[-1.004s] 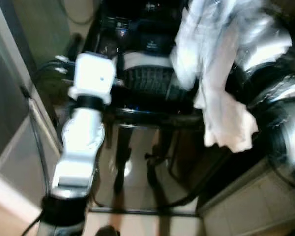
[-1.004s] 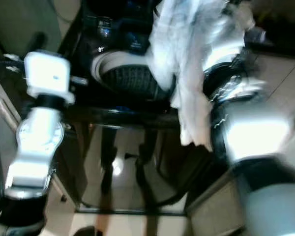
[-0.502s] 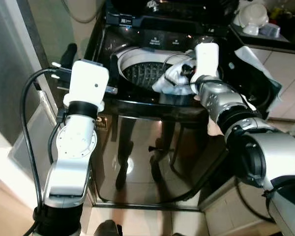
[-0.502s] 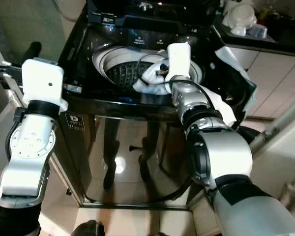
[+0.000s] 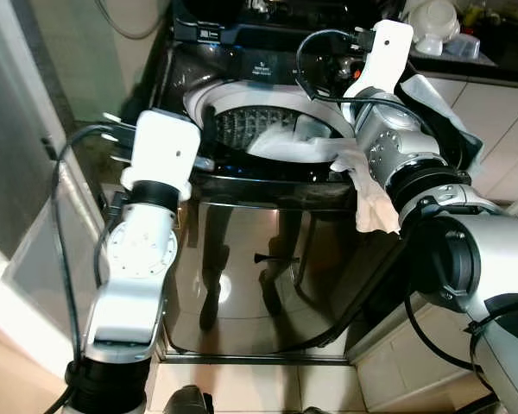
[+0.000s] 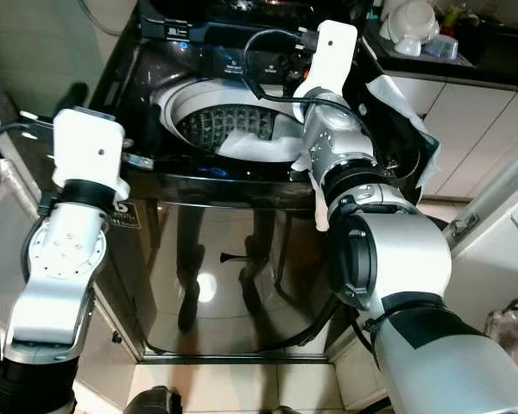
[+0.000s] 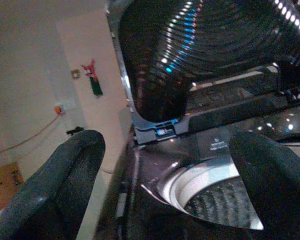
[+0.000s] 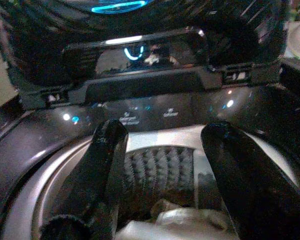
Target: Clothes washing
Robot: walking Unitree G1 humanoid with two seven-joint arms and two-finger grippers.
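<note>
Now | both claws wide, empty | white cloth (image 5: 363,185) draped over washer rim (image 5: 268,168) | drum (image 8: 160,170) below right claw (image 8: 162,165)

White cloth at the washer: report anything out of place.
The white cloth is only partly in the washer drum; one end drapes over the front rim and hangs down outside, below the open right gripper.

washer (image 6: 233,198) labels blurred — no legible txt
</note>
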